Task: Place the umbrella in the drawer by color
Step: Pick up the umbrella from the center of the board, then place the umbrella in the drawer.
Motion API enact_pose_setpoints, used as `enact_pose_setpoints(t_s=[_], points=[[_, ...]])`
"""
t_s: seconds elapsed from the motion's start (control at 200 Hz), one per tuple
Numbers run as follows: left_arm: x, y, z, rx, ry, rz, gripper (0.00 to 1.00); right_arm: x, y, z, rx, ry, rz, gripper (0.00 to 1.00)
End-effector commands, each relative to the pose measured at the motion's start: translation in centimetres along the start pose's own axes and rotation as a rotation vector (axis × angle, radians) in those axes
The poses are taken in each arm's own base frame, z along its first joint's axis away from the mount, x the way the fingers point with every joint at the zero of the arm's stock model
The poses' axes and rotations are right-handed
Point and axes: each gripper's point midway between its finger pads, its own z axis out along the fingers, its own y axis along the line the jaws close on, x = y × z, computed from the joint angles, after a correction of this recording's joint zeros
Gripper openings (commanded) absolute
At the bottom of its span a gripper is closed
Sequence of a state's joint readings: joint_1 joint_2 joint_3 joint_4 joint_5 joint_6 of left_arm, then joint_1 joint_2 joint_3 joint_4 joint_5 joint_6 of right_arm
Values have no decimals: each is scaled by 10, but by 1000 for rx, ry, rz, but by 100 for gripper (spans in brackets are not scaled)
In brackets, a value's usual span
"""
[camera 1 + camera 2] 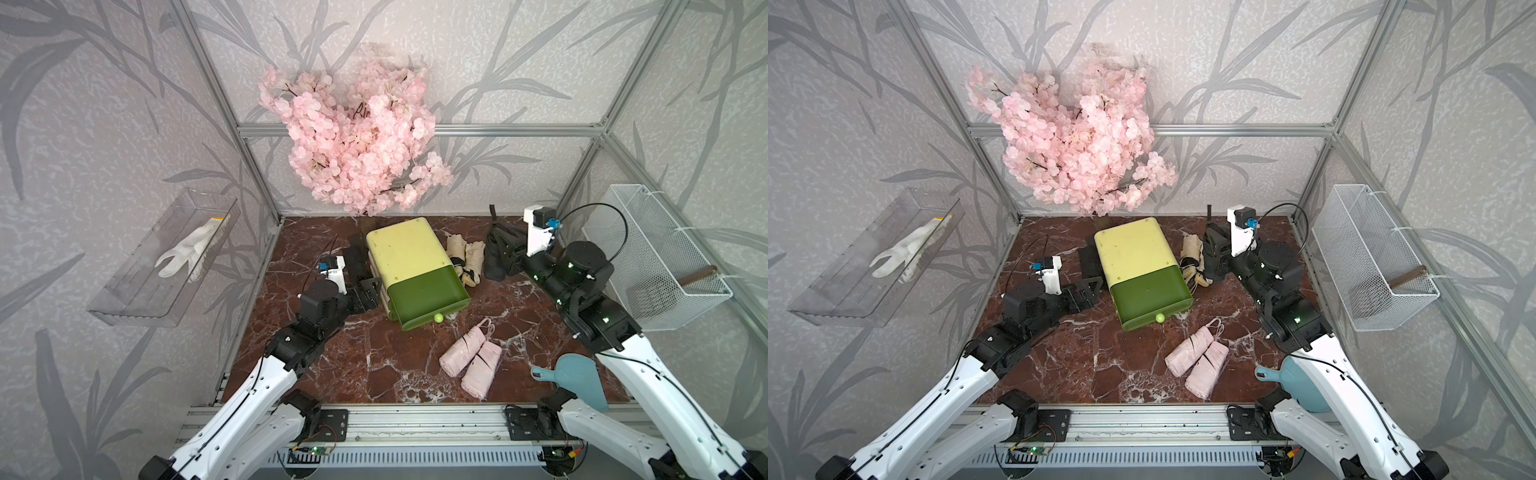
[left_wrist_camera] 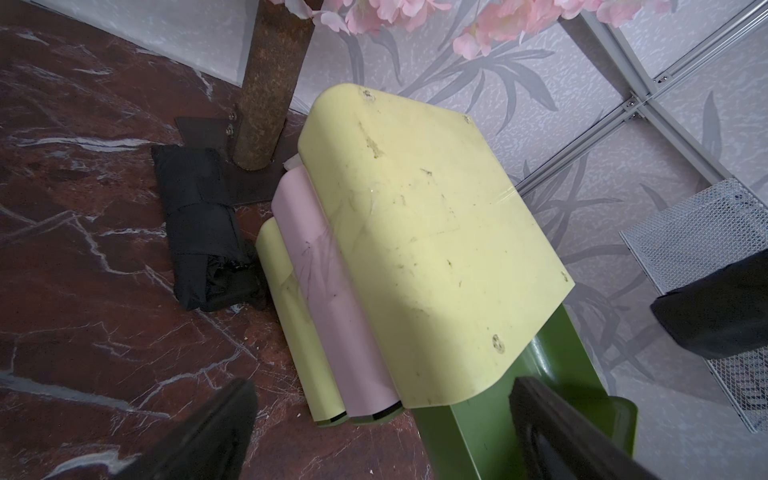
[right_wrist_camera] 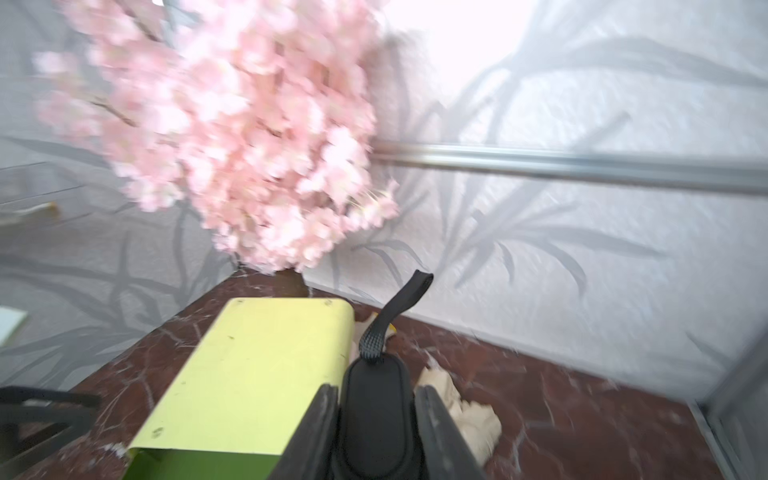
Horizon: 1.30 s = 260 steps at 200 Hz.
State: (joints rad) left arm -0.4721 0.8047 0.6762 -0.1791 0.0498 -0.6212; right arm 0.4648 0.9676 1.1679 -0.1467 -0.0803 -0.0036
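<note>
The drawer unit (image 1: 405,247) has a yellow top, and its green top drawer (image 1: 424,293) (image 1: 1148,297) is pulled out. My right gripper (image 1: 513,249) (image 3: 378,395) is shut on the handle of a black umbrella (image 1: 496,253) (image 1: 1214,253), held up just right of the unit. My left gripper (image 1: 365,286) (image 2: 384,390) stands open against the unit's left side, holding nothing. A second black umbrella (image 2: 203,232) lies by the unit's back left. Two beige umbrellas (image 1: 467,257) lie right of the unit. Two pink umbrellas (image 1: 471,359) lie in front of it.
A pink blossom tree (image 1: 357,137) overhangs the back, with its trunk (image 2: 270,83) behind the unit. A white wire basket (image 1: 652,257) hangs on the right wall. A clear shelf (image 1: 137,299) with a white glove hangs on the left wall. A blue scoop (image 1: 577,374) lies front right.
</note>
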Motion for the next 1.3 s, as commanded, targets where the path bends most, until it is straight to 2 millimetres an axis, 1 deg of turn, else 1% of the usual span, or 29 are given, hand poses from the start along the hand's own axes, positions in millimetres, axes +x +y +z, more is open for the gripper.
enact_pose_setpoints(t_s=[0.0,0.035,0.06,0.09,0.095,0.185,0.24,0.385,0.495,0.55,0.655,0.74,0.745,0.755,0.795,0.845,0.9,1.025,1.135,1.185,1.21,1.295], points=[[-5,-4,0,7,-16,9,100,-22,64,7,-346,-20,-210,0],[-5,-3,0,3,-16,11,100,-23,75,11,-386,-7,-260,0],[-5,-3,0,1,-15,11,100,-19,82,14,-410,15,-293,0],[-5,-2,0,-4,-14,12,100,-18,90,18,-427,24,-348,0],[-4,-2,0,-3,-13,12,100,-13,91,19,-431,39,-355,0],[-5,0,0,-12,-16,16,100,5,108,32,-470,138,-473,0],[-5,0,-1,-14,-19,19,100,20,113,39,-477,222,-536,0],[-5,2,0,-23,-18,19,100,59,111,51,-430,422,-730,0],[-4,3,1,-29,-14,20,100,81,103,56,-349,542,-886,0],[-4,3,1,-30,-12,19,100,90,101,57,-323,581,-953,0],[-3,3,3,-31,-9,18,100,98,106,54,-338,620,-1035,0],[-2,3,4,-31,-4,16,100,103,107,48,-383,665,-1079,0],[-2,4,4,-33,-3,17,100,104,113,46,-399,662,-1088,0],[-2,4,4,-33,-3,16,100,104,118,45,-412,658,-1099,0],[-2,3,4,-32,-4,17,100,107,123,41,-442,673,-1128,0],[-2,4,4,-33,-4,17,100,115,130,32,-512,700,-1160,0],[-2,4,4,-35,-4,17,100,122,138,29,-546,713,-1202,0],[-2,5,3,-37,-4,17,100,131,148,30,-551,770,-1300,0],[-1,5,3,-37,0,17,100,134,152,34,-540,807,-1346,0],[-1,5,3,-37,-1,18,100,132,154,35,-536,801,-1363,0],[-1,5,2,-37,-2,19,100,142,157,40,-548,824,-1378,0],[-1,5,3,-37,-1,18,100,152,156,45,-528,866,-1429,0]])
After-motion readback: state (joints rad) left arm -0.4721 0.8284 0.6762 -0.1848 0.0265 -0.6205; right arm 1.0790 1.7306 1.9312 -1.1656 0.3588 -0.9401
